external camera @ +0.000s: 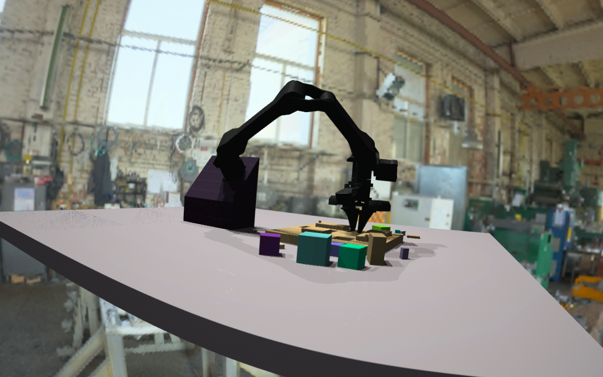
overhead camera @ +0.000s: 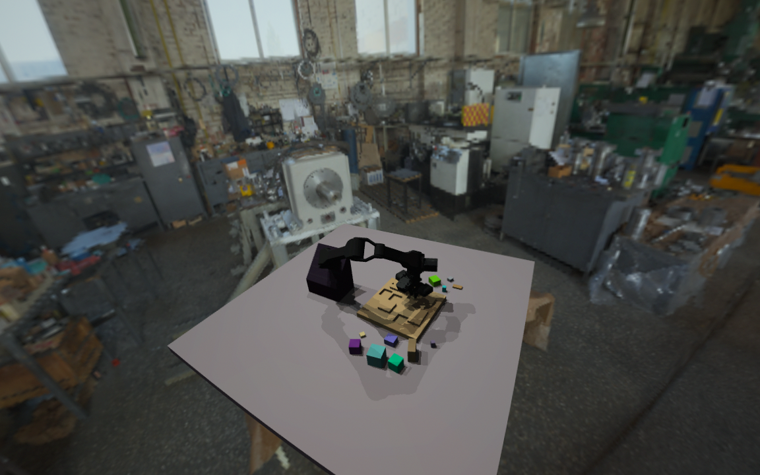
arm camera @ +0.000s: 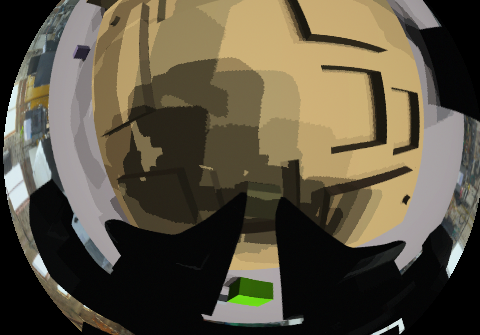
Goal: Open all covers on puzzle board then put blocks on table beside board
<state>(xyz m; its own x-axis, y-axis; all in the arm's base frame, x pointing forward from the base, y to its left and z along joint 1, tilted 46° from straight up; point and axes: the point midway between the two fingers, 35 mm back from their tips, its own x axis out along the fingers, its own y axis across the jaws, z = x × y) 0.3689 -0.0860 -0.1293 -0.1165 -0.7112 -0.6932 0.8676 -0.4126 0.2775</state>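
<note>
The tan wooden puzzle board (overhead camera: pixel 371 311) (arm camera: pixel 345 15) lies on the table. Raised pieces and dark-edged L-shaped outlines show on it; I cannot tell each cover's position. My gripper (external camera: pixel 356 230) (arm camera: pixel 261 201) points down at the part of the board near the lime green block. Its fingertips are shut on a dull dark green block (arm camera: pixel 264 209) low at the board's surface, under shadow. The block's lower part and the well around it are mostly hidden. In the top view the fingertips are hard to make out.
A lime green block (overhead camera: pixel 435 280) (arm camera: pixel 250 291) and smaller pieces lie beyond the board. Purple (overhead camera: pixel 355 346) (external camera: pixel 269 244), teal (overhead camera: pixel 376 355) (external camera: pixel 313 248), green (overhead camera: pixel 396 362) (external camera: pixel 351 256), blue-violet (overhead camera: pixel 391 339) and tall tan (overhead camera: pixel 412 350) (external camera: pixel 376 249) blocks stand on the opposite side.
</note>
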